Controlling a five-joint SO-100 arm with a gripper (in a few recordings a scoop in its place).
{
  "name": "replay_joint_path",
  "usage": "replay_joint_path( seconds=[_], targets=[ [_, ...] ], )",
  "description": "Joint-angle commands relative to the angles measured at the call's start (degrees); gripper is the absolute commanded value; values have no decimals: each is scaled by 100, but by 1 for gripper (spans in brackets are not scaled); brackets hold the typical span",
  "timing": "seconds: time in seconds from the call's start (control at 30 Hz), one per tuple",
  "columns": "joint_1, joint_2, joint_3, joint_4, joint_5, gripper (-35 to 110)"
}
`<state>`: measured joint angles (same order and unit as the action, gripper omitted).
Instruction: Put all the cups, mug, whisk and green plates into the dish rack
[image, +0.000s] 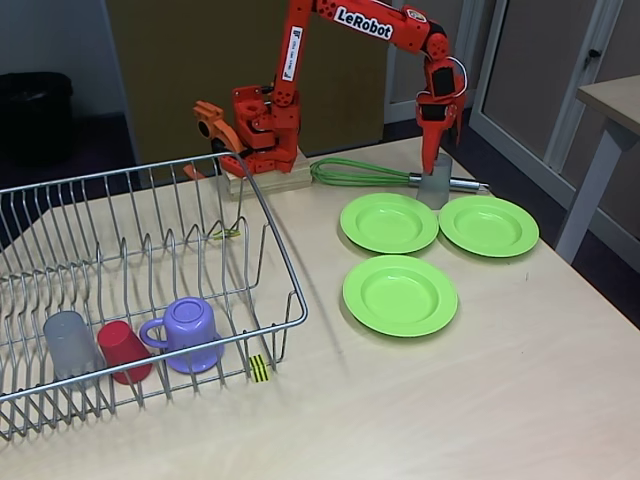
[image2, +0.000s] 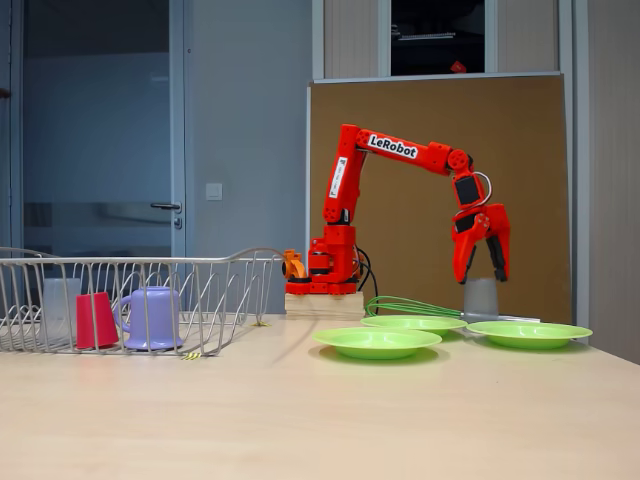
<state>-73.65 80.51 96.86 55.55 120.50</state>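
So far the dish rack holds three things along its near edge: one grey cup, the red cup and the purple mug, all mouth down. That looks like under half the job. Left on the table are the second grey cup, the whisk and three green plates (none of them has gone near the rack).

The gripper hangs directly above the remaining grey cup, its fingers spread wide and empty, with the tips flanking the rim in the low fixed view. The cup stands upside down at the far side of the table, just beside the whisk's handle and behind the two farther plates. By my reading the step in hand is a descent over this cup to grasp it, but no grip is made yet
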Motion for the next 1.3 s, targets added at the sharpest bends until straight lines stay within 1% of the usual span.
replay_joint_path(
  seconds=[0.0,0.33,0.7,0.8,0.93,1.27],
  targets=[
    [-79,18,-88,-70,53,45],
    [70,-211,202,-492,-202,43],
    [272,-246,431,-527,-501,22],
    [352,-220,431,-457,-686,19],
    [483,-176,211,-123,-1002,18],
    [712,53,-1116,1521,-1485,15]
  ],
)
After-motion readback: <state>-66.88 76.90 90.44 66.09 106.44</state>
